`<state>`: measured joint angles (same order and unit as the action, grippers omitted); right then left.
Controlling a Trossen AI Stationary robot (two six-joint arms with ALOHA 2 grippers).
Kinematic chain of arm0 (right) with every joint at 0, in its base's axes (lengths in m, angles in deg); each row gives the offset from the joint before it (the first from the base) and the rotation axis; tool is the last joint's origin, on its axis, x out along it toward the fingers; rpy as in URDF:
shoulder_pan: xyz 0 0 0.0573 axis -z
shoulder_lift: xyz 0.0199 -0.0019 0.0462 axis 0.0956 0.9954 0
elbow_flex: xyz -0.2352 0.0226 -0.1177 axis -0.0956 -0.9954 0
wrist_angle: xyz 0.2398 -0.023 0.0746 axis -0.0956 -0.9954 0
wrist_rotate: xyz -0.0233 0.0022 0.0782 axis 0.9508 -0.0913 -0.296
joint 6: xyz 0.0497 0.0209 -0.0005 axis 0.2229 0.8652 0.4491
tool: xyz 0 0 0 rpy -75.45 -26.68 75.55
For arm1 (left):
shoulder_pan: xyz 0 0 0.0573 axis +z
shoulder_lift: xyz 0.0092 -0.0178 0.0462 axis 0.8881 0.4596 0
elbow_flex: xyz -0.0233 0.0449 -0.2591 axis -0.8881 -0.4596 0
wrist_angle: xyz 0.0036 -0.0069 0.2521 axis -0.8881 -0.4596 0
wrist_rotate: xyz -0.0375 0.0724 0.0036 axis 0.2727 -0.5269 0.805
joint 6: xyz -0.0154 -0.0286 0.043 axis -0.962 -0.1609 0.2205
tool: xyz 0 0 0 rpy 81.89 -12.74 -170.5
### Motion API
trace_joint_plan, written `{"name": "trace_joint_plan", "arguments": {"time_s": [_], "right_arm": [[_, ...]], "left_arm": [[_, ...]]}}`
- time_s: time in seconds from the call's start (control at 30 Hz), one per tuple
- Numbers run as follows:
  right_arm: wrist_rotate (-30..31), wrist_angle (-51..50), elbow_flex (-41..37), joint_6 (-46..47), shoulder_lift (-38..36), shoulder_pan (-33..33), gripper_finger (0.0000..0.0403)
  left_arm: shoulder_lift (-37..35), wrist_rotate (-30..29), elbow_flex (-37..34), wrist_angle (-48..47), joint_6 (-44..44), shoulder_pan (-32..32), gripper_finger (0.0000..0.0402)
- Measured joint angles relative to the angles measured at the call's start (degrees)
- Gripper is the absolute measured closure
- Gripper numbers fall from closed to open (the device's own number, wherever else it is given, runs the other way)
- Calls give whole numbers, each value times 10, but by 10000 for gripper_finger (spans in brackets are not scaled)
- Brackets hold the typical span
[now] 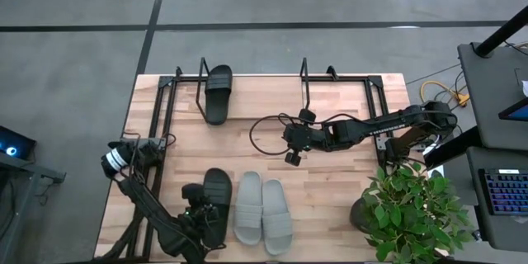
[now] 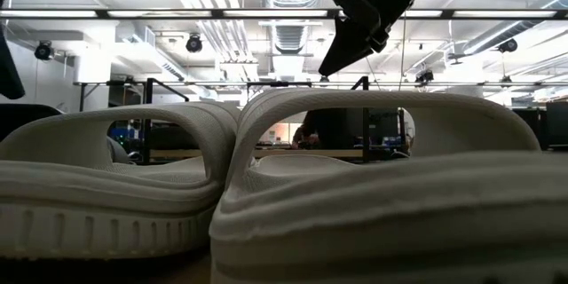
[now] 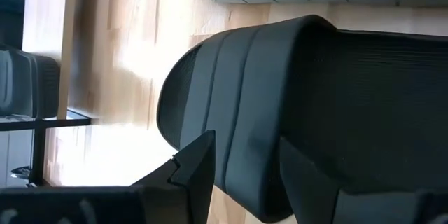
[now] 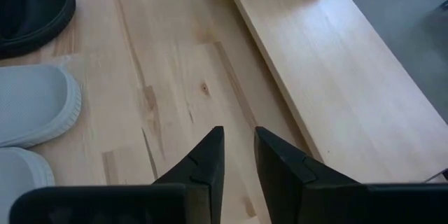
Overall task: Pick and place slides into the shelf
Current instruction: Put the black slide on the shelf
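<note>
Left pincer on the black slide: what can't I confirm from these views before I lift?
- Left pincer: the left wrist view shows one finger outside the near black slide; the far finger shows at the strap's open edge.
- High view: the arm covers that slide's near end, so the grip is hidden.
- Low view: the grey slides block the black slide and most of the shelf.
- Right pincer: empty above the table.
</note>
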<state>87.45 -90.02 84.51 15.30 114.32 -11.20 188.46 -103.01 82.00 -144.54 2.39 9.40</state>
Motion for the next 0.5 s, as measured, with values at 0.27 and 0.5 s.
{"name": "trace_joint_plan", "arguments": {"time_s": [0.27, 0.5], "right_arm": [[0, 0, 0, 0, 0, 0, 328], [0, 0, 0, 0, 0, 0, 334]], "left_arm": [[0, 2, -17, 18, -4, 0, 265], [0, -12, -29, 16, -19, 0, 265]]}}
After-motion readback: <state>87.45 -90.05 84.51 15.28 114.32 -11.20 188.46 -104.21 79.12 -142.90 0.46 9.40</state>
